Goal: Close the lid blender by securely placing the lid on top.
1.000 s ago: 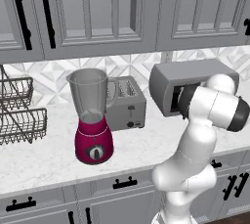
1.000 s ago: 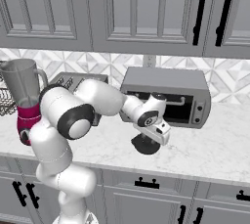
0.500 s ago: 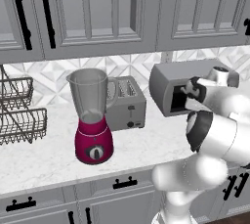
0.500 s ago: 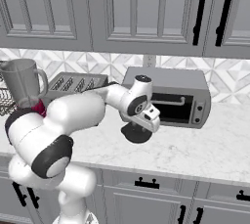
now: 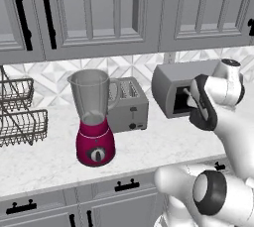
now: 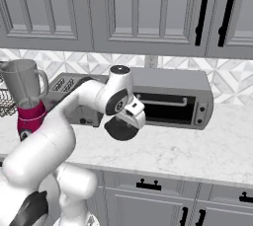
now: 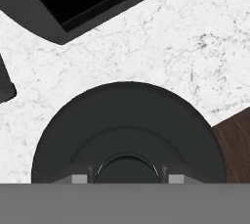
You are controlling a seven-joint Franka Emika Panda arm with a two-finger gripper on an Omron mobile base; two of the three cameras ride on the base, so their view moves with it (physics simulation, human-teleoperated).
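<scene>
Matt black lid [image 7: 128,125]; speckled, polished stone counter [image 7: 185,47]

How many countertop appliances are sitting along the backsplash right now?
3: the blender toward the left beside the wire rack, the silver toaster just behind and right of it, and the toaster oven farther right. More may sit beyond the frame.

- No word, brand, number or sign can be read in any of the views.
- The blender [image 5: 94,122] has a silver dial on its crimson base, with no marking that can be made out.
- The toaster [image 5: 128,105] front shows small dark controls; any lettering there is perhaps too small to tell.
- The toaster oven [image 6: 170,98] has two round knobs, unlabelled as far as the pictures show.
</scene>
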